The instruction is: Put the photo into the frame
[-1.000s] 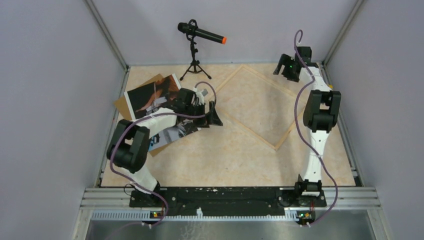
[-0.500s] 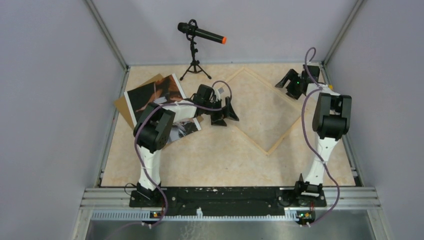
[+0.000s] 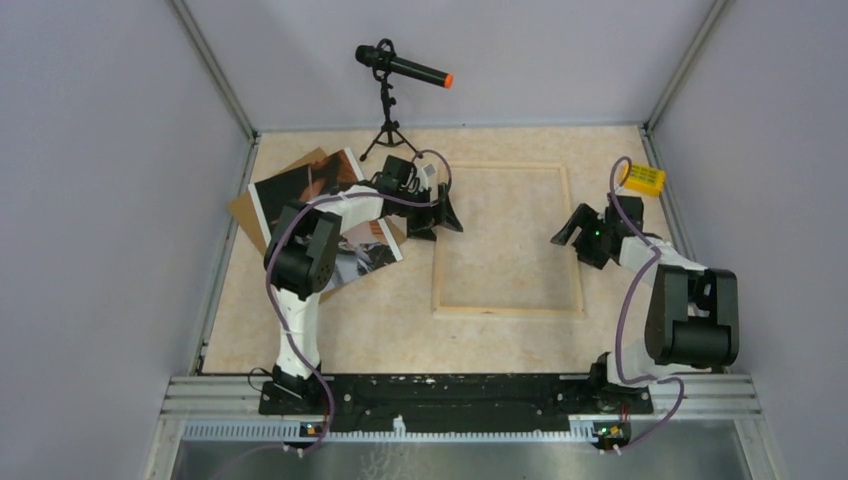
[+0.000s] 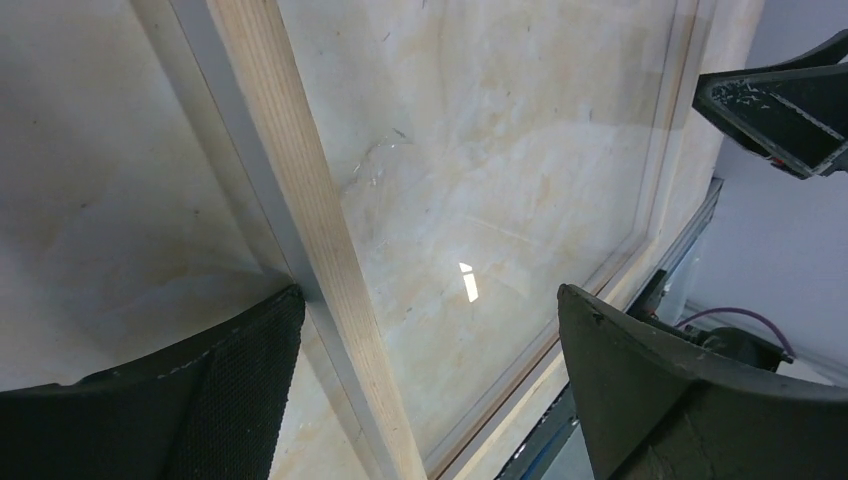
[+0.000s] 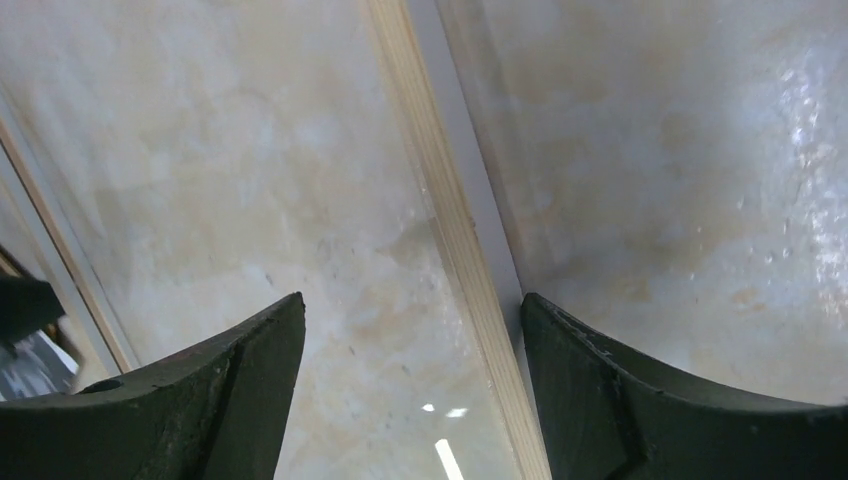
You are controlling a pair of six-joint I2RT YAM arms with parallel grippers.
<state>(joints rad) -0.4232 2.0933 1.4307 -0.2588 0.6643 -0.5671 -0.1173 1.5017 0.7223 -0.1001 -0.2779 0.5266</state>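
The frame (image 3: pixel 508 311) of pale wood lies flat in the middle of the table, square to its edges, with a reflecting pane inside. My left gripper (image 3: pixel 440 214) is open, its jaws on either side of the frame's left rail (image 4: pixel 310 250). My right gripper (image 3: pixel 577 236) is open, its jaws on either side of the right rail (image 5: pixel 450 230). The photo (image 3: pixel 300 190), dark with a white border, lies at the far left on a brown backing board (image 3: pixel 240 212), partly under my left arm. Neither gripper holds anything.
A microphone on a small tripod (image 3: pixel 389 110) stands at the back, left of the frame. A yellow object (image 3: pixel 641 178) lies near the right wall. Metal rails border the table on the left and right.
The frame has turned from a diamond position to square with the table. My right gripper came from the far right corner down to the right rail. My left gripper shifted a little back.
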